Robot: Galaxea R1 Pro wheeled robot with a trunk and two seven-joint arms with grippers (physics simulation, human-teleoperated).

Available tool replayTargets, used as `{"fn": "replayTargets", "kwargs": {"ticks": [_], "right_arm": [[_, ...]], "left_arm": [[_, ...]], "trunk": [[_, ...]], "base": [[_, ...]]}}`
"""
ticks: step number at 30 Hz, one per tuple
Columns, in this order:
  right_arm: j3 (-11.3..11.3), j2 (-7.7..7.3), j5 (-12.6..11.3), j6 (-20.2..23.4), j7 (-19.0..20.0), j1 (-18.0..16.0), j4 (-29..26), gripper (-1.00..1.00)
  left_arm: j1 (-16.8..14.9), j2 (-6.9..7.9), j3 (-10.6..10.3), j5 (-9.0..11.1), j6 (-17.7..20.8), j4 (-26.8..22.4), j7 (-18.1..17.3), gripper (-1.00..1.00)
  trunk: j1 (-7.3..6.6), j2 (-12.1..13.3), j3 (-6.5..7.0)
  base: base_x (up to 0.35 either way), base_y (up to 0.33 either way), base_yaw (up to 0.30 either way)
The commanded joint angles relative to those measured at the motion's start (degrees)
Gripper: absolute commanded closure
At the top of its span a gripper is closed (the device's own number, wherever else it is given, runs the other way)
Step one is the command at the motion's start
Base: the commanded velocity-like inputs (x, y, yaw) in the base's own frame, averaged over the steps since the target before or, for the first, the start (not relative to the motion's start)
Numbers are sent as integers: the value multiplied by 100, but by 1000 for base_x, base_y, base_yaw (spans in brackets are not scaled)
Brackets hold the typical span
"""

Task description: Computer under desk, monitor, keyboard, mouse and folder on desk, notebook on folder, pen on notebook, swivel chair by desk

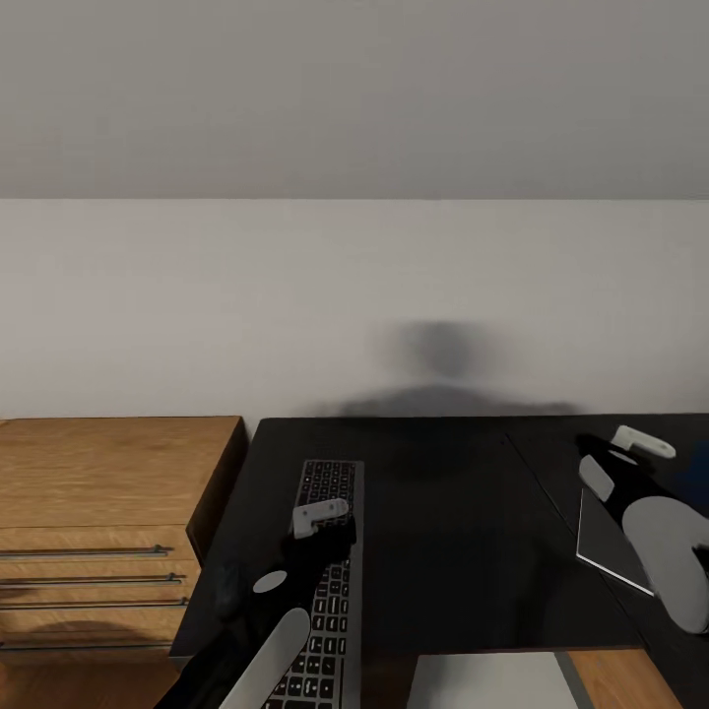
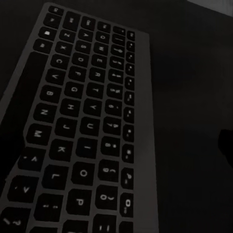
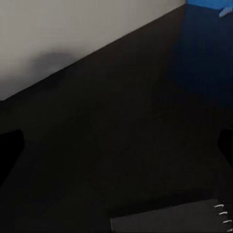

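Keyboard (image 1: 330,581) is laid lengthwise on the black surface (image 1: 453,551), beneath the left gripper (image 1: 320,519), whose closure cannot be told. Notebook (image 1: 606,547) is found flat beside the right gripper (image 1: 640,445), apparently spread with nothing pinched. Oak dresser (image 1: 108,532) is noted alongside.

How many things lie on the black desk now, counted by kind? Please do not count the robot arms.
Keyboard: 1
Mouse: 1
Notebook: 1
Total: 3 on the desk
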Motion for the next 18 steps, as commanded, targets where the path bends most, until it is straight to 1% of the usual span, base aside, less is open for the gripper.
{"fn": "replayTargets", "kwargs": {"ticks": [1, 2, 5, 6, 7, 9, 11, 15, 18], "right_arm": [[5, -19, -65, -61, -11, -14, 33, -100], [-131, -85, -117, -111, -12, -26, 142, -100], [-404, -186, -249, -156, -14, -37, 343, -100], [-564, -244, -355, -173, -14, -41, 449, -100], [-627, -274, -409, -177, -13, -43, 489, -100], [-780, -375, -592, -187, -9, -41, 593, -100], [-843, -425, -673, -191, -7, -36, 646, -100], [-872, -449, -711, -193, -11, -31, 763, -100], [-881, -455, -727, -194, -10, -27, 895, -100]], "left_arm": [[-8, 1, -6, 32, 15, -9, 42, -100], [-7, 1, -8, 32, 17, -14, 41, -100], [-6, 1, -12, 32, 19, -20, 40, -100], [-6, 1, -13, 32, 20, -22, 40, -100], [-6, 1, -14, 32, 20, -23, 39, -100], [-6, 1, -19, 32, 20, -25, 39, -100], [-6, 1, -22, 32, 21, -26, 39, -100], [-6, -3, -35, 32, 15, -28, 88, -100], [-6, -6, -58, 32, 13, -46, 199, -100]], "trunk": [[0, -3, -6], [0, -3, -6], [0, -3, -6], [0, -3, -6], [0, -3, -6], [0, -3, -6], [0, -3, -6], [0, -3, -6], [0, -3, -6]], "base": [[0, 0, 0], [0, 0, 0], [0, 0, 0], [0, 0, 0], [0, 0, 0], [0, 0, 0], [0, 0, 0], [0, 0, 0], [0, 0, 0]]}}
